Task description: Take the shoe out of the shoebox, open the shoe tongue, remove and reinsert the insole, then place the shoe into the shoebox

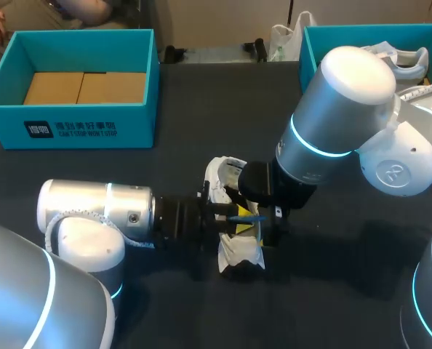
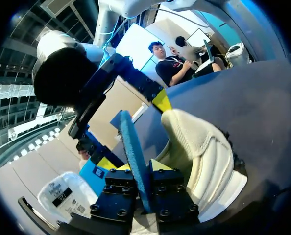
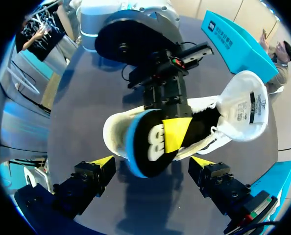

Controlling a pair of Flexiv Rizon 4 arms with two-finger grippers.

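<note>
Dark tabletop carries a teal shoebox at far left holding brown cardboard. A second teal box at far right holds something white. The white shoe lies mid-table, tongue folded open, toe toward the far edge. The left end effector clamps the blue-edged insole over the shoe. The right end effector gapes wide, holding nothing.
</note>
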